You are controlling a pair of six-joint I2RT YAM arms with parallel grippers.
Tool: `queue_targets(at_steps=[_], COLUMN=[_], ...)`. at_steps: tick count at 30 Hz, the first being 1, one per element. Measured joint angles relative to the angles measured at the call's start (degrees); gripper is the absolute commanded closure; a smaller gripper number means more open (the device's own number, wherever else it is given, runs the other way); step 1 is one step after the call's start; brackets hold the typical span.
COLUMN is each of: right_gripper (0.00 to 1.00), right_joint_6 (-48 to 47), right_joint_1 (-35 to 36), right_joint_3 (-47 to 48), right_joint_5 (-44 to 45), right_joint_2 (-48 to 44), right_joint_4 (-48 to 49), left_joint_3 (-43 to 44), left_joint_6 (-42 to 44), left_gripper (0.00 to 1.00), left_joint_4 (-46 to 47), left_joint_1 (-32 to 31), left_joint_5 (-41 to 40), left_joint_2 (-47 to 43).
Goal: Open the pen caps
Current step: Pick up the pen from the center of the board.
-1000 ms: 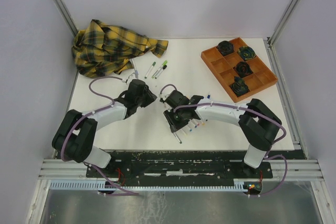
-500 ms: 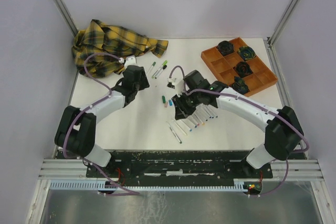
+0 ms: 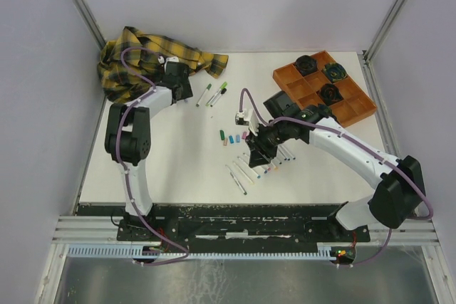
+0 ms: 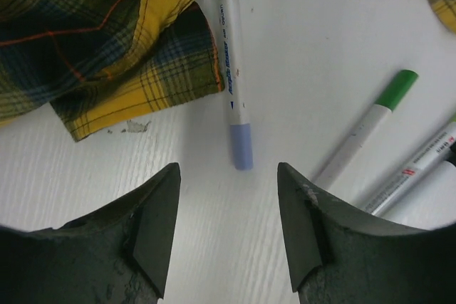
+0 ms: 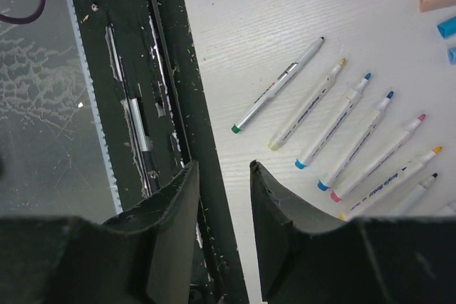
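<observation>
- most seemed done: bare pens [image 5: 349,115] lay in a row on the counter [image 3: 171,169], loose pen caps [image 3: 231,138] beside them.
- left tool [image 4: 226,176] hung apart, empty, over a capped blue pen [image 4: 234,83]; a green-capped pen [image 4: 367,129] also waited.
- right tool [image 5: 222,169] stood apart, empty.

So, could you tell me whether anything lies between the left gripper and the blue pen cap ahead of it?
Nothing visible does. Only bare table separates the open left gripper from the blue pen cap. The plaid shirt lies beside the far end of the pen, clear of the path.
</observation>
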Motion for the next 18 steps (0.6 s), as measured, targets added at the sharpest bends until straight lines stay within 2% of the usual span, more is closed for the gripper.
queue_targets(at_steps=[6, 12, 18], right_gripper=[0.58, 0.58, 0.58], right_joint_6=[-1.11, -1.36, -1.38], right_joint_1=[-0.31, -0.35, -0.35], right_joint_3=[0.00, 0.00, 0.00], right_joint_5=[-0.02, -0.55, -1.07], right_joint_2=[-0.24, -0.24, -0.22], right_joint_4=[-0.76, -0.92, -0.94], left_joint_3=[6.62, 11.78, 15.93], left_joint_6=[0.50, 0.55, 0.55], left_gripper=[0.45, 0.50, 0.64], left_joint_4=[-4.98, -7.58, -9.84], left_joint_1=[0.87, 0.87, 1.05], left_joint_5=[1.97, 3.26, 3.80], left_joint_2=[7.87, 11.52, 13.92])
